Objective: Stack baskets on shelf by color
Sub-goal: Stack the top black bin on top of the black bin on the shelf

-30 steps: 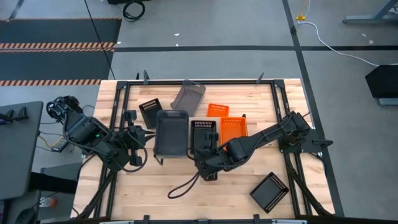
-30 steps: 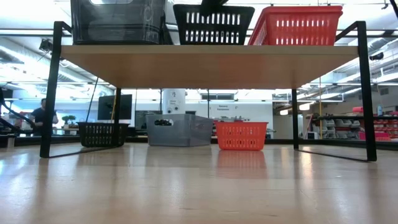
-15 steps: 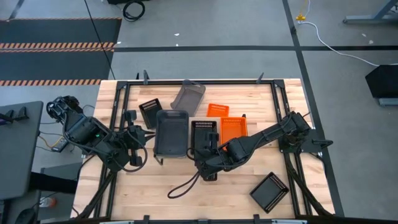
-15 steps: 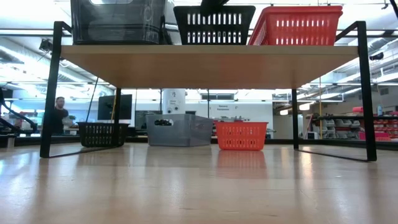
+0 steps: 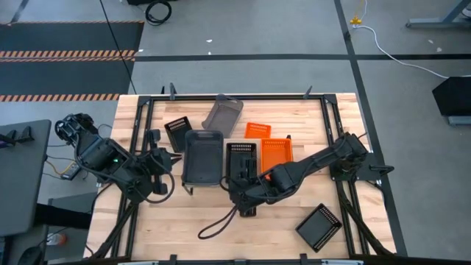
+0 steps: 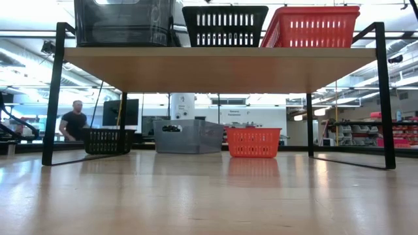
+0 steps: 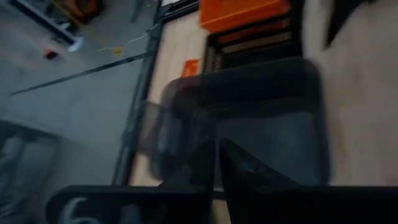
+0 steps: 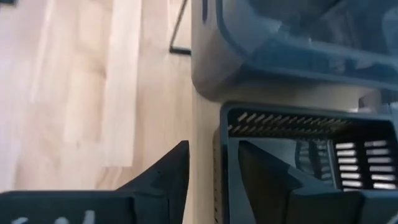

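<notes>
The shelf [image 6: 222,59] carries a grey basket [image 5: 202,156], a black basket [image 5: 241,156] and an orange basket [image 5: 275,152] side by side. My right gripper [image 8: 213,146] is open at the black basket's near end [image 5: 243,180]: one finger stands inside the end wall [image 8: 221,155], the other outside. My left gripper [image 7: 216,144] is shut, left of the grey basket [image 7: 249,118] and pointing at it. Behind the shelf a black basket [image 5: 178,132], a grey one [image 5: 222,112] and an orange one [image 5: 257,129] rest on the table. My left gripper's shut fingertips stand at the grey basket's left side [image 5: 185,157]; I cannot tell whether they touch it.
Another black basket [image 5: 319,227] lies tilted on the table at the near right. A dark cable [image 5: 213,223] loops from my right arm in front of the shelf. Black frame rails [image 5: 140,118] run along the table's sides. A person [image 6: 73,124] walks in the room behind.
My right gripper has opened at the black basket's near end. Its dark tip no longer shows above the basket in the low view. The basket stays standing on the shelf. In the room behind, a person has walked toward the right.
</notes>
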Action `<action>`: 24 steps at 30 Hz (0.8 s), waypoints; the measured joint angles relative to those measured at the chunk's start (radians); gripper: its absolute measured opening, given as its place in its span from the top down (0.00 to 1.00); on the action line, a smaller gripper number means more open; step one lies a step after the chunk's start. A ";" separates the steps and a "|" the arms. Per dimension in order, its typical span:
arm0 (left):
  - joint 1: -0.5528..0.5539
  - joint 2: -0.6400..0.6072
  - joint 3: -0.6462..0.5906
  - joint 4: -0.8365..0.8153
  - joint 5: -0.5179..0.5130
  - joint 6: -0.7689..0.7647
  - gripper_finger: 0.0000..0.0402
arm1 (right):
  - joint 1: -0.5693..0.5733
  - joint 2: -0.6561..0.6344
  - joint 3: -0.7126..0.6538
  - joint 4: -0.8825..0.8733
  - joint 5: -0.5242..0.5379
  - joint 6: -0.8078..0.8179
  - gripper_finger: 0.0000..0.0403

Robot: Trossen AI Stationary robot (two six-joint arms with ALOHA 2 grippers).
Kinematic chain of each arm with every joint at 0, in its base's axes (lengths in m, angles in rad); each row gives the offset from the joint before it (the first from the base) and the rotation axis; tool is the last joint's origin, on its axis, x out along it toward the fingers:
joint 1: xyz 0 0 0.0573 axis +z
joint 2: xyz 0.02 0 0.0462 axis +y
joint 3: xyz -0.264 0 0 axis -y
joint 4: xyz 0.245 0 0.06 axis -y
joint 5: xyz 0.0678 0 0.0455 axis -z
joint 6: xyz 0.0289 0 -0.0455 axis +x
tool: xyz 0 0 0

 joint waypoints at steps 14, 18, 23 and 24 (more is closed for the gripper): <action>0.124 -0.087 0.001 -0.112 -0.051 -0.035 0.94 | 0.114 -0.001 0.200 -0.108 -0.053 0.104 0.61; 0.160 -0.115 0.001 -0.111 -0.031 0.012 0.97 | 0.150 -0.001 0.226 -0.197 -0.069 0.224 0.61; 0.232 -0.149 0.001 -0.073 -0.019 0.102 0.97 | 0.202 -0.001 0.227 -0.296 -0.160 0.457 0.61; 0.254 -0.156 0.001 -0.055 -0.001 0.130 0.96 | 0.216 -0.001 0.223 -0.307 -0.176 0.517 0.61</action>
